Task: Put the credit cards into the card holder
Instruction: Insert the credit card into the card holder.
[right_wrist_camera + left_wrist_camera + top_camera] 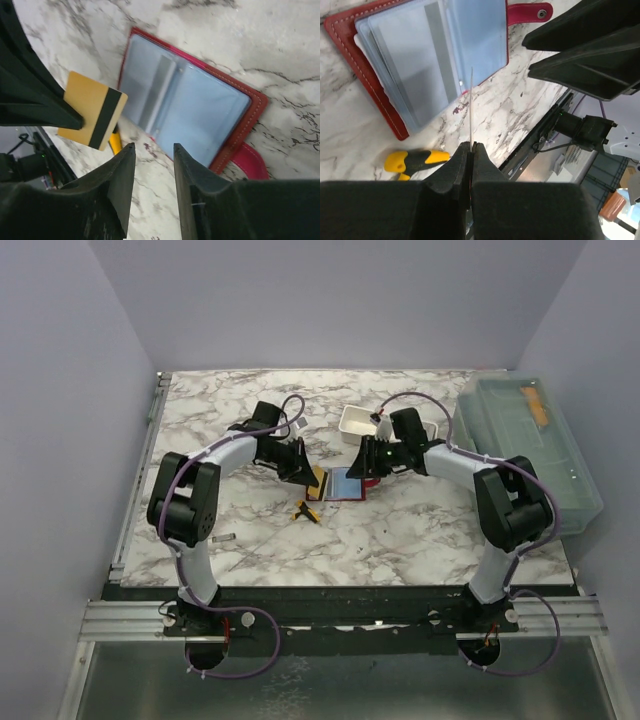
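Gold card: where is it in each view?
Top external: gold card at centre, at the left gripper tip, beside the red card holder.
Left wrist: edge-on thin line rising from the shut gripper, centre.
Right wrist: left of centre, black stripe showing.
Shared landmark: the open red card holder.

No readable text, label, brand or number on any item in view.
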Tool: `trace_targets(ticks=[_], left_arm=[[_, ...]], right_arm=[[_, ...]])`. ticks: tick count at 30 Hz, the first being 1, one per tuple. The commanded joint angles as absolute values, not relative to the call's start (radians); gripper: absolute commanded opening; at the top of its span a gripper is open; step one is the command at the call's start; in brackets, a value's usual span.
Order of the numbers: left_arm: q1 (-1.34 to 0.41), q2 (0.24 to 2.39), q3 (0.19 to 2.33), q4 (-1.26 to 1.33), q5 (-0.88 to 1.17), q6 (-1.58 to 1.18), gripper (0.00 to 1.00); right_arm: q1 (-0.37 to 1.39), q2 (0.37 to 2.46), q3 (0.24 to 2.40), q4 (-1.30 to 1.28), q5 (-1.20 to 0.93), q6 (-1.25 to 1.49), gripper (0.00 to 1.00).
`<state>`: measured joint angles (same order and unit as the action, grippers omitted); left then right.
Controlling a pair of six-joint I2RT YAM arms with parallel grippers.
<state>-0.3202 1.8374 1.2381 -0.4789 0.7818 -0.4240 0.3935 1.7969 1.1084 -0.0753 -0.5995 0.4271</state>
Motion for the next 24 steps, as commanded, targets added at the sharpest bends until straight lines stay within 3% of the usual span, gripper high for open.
trace_targets(ticks=[1,8,24], left_arm=[[-0.321,1.93,1.335,-0.528,0.89,-0.347,0.0],[-0.322,2.038,1.39,-0.527,0.936,-0.354,0.0],[-0.328,2.131,1.41,-0.502,0.974,-0.331,0.0]], right_arm=[[0.397,1.863,1.155,-0.145,-0.581,0.365,0.38],[0.385,1.927,1.13,-0.107,-0.526,0.382,0.24],[0.368,1.964,1.115,-0.079,-0.563,0.377,0.19]])
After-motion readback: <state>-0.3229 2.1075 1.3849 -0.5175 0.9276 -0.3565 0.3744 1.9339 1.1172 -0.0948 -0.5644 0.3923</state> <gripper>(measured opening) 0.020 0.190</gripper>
